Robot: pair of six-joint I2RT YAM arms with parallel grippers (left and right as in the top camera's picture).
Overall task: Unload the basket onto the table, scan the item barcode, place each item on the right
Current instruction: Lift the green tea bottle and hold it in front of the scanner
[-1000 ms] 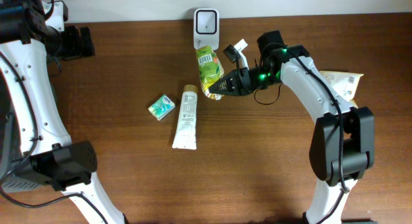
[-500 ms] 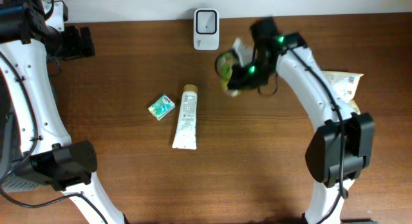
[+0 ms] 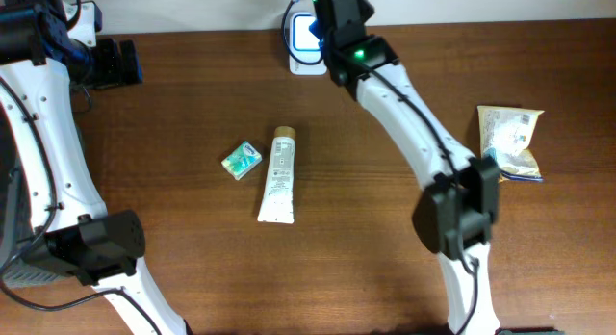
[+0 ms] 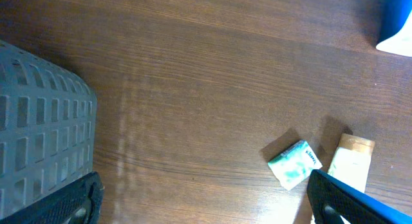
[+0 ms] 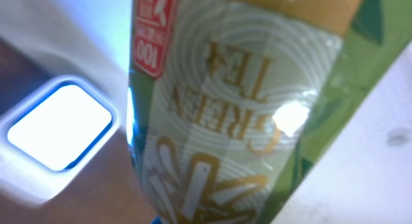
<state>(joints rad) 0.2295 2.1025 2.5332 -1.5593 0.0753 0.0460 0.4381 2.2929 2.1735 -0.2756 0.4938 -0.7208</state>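
Basket, grey and perforated, sits left of left claw; only its outer wall shows, so I cannot tell the contents. Left claw's jaws stand wide apart. Right claw is clamped on green tea packet, held just over lit scanner. Tube and small green box lie side by side on table, well apart from right claw.
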